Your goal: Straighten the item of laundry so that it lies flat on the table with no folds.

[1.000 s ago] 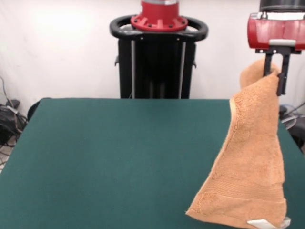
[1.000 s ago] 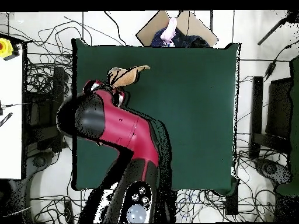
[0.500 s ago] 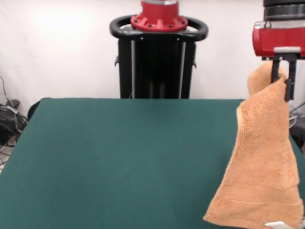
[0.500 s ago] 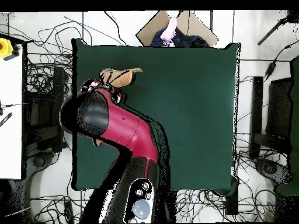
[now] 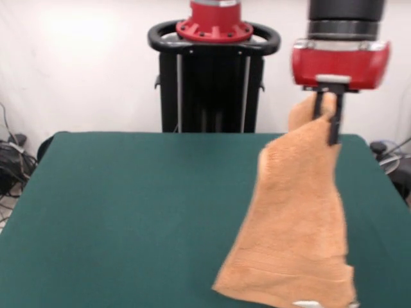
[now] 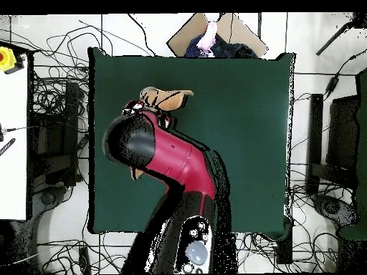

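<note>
Arm (image 6: 168, 154) covers towel (image 6: 168, 97) (table (image 6: 244, 143) beneath).

White wall (image 5: 83, 64), tangled cables (image 6: 43, 86) on tiled floor (image 6: 315, 43)

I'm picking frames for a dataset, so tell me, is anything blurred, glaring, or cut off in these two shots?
Front view: the towel hanging from the pincer looks softly smeared, as does the red wrist; a bright glare patch sits on the white wall at upper left; the towel's bottom runs off the picture's lower edge. Overhead view: the arm hides most of the towel, while the table is evenly lit.
</note>
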